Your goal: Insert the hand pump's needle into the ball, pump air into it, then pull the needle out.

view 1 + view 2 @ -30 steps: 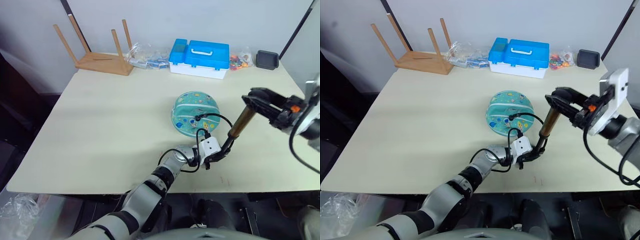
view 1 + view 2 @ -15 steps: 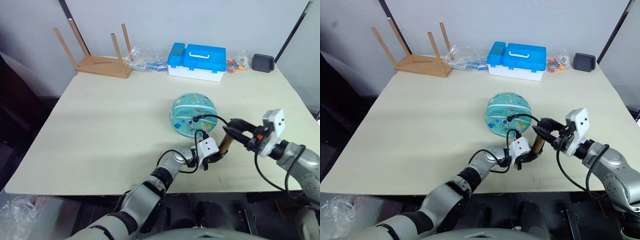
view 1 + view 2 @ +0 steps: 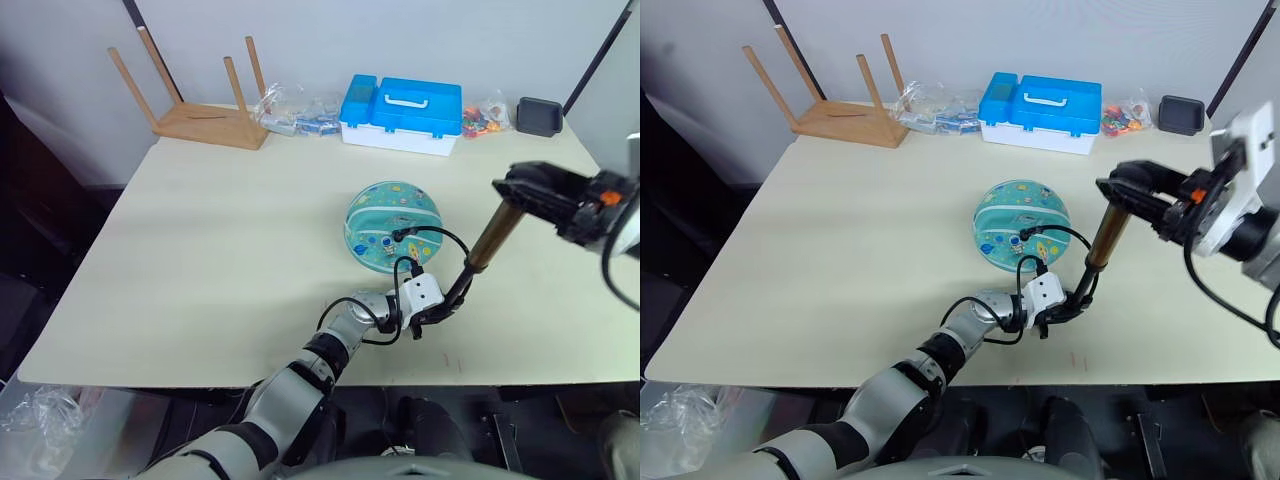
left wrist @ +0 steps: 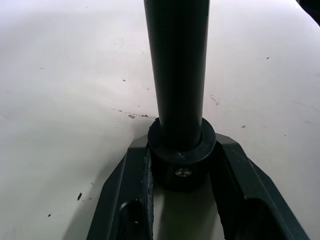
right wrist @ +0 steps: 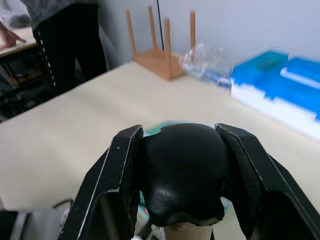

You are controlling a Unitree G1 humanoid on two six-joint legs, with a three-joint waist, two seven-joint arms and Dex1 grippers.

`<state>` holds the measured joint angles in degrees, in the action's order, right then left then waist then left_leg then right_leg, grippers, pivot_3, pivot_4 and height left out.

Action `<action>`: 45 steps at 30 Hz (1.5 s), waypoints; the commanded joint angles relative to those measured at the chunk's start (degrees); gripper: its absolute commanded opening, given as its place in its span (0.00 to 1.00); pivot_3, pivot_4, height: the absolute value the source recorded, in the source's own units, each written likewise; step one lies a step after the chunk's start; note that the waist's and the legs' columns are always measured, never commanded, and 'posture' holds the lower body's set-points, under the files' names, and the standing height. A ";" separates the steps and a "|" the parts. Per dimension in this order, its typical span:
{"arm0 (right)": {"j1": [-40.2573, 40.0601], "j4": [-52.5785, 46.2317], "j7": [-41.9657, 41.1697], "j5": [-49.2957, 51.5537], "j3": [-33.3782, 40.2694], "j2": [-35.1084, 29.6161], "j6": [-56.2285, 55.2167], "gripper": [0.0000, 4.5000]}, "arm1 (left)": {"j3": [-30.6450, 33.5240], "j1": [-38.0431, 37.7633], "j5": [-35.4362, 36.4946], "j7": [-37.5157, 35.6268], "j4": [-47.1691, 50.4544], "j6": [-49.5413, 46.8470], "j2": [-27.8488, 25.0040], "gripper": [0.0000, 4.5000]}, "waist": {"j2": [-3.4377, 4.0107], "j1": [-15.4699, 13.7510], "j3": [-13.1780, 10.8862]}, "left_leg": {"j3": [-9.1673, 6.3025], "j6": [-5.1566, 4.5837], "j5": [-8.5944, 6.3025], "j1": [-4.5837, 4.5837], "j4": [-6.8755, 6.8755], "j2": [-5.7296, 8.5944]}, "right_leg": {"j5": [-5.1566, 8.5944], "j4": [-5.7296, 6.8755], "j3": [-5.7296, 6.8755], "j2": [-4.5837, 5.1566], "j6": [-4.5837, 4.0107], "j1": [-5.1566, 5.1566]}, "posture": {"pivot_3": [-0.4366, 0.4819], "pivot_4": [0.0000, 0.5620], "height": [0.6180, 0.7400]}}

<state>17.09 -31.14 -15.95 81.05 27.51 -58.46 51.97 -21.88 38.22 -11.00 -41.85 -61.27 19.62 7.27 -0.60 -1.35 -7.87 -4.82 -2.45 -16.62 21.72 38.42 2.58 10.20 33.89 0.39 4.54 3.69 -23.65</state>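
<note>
Two hands: both clamped on the hand pump (image 3: pixel 491 236), one at each end.
Pump: slim amber-gold translucent barrel with black ends, standing tilted above the bench (image 3: pixel 200 240) just beside the ball, its top leaning toward the robot's right.
Left hand (image 3: pixel 1065 305): low by the bench's near edge, black fingers (image 4: pixel 131 200) closed tight on the round black collar at the pump's bottom end.
Right hand (image 3: pixel 530 193): raised above the bench, fingers (image 5: pixel 119 172) squeezed on the smooth rounded black handle at the top.
Ball (image 3: pixel 390 225): soft teal dome, small cartoon prints and pale seams, sitting on the bench near its middle.
Hose (image 3: pixel 440 236): thin, black, looping from the pump's lower end over to the ball's near side.
Needle (image 3: pixel 400 237): small black fitting right at the ball's surface; pin too small to see.
Bench: pale cream, smooth matt top, a few dark specks.
Case (image 3: pixel 400 115): glossy blue-and-white plastic, at the far edge.
</note>
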 commanded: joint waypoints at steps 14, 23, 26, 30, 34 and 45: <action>-19.87 3.91 -11.02 -28.77 -14.24 19.27 -18.80 0.40 | -1.32 -2.39 -2.10 -0.34 -3.66 -2.61 -0.70 0.24 | -0.65 0.53 0.54 | -0.05 -0.01 -0.02 -0.86 -0.04 -0.04 | 0.25 0.09 0.05 -0.09 0.35 0.72 | 0.48 0.27 1.00; -20.19 11.81 -18.94 -40.24 -22.19 24.61 -27.05 0.39 | -1.18 -2.53 -2.01 -0.32 -3.36 -2.62 -0.98 0.24 | -0.58 0.54 0.64 | -0.08 0.00 -0.02 -1.09 -0.05 -0.15 | 0.30 0.08 0.05 -0.19 0.39 0.94 | 0.48 0.27 1.00; -16.58 8.14 -18.15 -36.25 -17.93 24.50 -25.74 0.39 | -0.92 -2.22 -1.83 -0.44 -3.46 -2.55 -1.24 0.24 | -0.51 0.54 0.62 | -0.08 0.00 -0.02 -1.07 -0.05 -0.13 | 0.29 0.07 0.04 -0.16 0.39 0.93 | 0.48 0.27 1.00; -11.04 1.46 -14.78 -26.57 -10.13 20.93 -20.60 0.39 | -0.85 -2.04 -1.77 -0.56 -3.63 -2.52 -1.27 0.24 | -0.03 0.50 0.22 | -0.07 0.00 -0.02 -0.93 -0.03 -0.07 | 0.28 0.07 0.03 -0.07 0.40 0.81 | 0.48 0.27 1.00; -6.07 -1.57 -11.13 -16.73 -3.08 15.12 -15.54 0.39 | -0.68 -2.03 -1.86 -0.77 -3.71 -2.43 -1.15 0.24 | 0.14 0.50 0.03 | -0.02 -0.01 -0.01 -0.58 -0.04 0.08 | 0.12 0.10 -0.04 0.04 0.19 0.47 | 0.48 0.27 1.00; -5.76 -0.73 -7.86 -8.35 -0.35 8.94 -9.68 0.39 | -0.23 -2.08 -1.99 -0.64 -3.82 -2.50 -0.40 0.24 | -0.09 0.35 -0.08 | -0.09 -0.05 -0.02 -0.10 0.00 0.20 | 0.10 0.04 0.05 0.16 0.18 0.16 | 0.48 0.27 1.00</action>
<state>12.08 -30.83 -23.51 74.50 26.71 -50.16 43.85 -20.88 38.03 -11.05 -42.37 -61.60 19.53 7.29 -0.70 -1.00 -7.95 -4.93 -2.50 -16.64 21.61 38.43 2.78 10.30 33.94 0.44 4.69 3.86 -23.49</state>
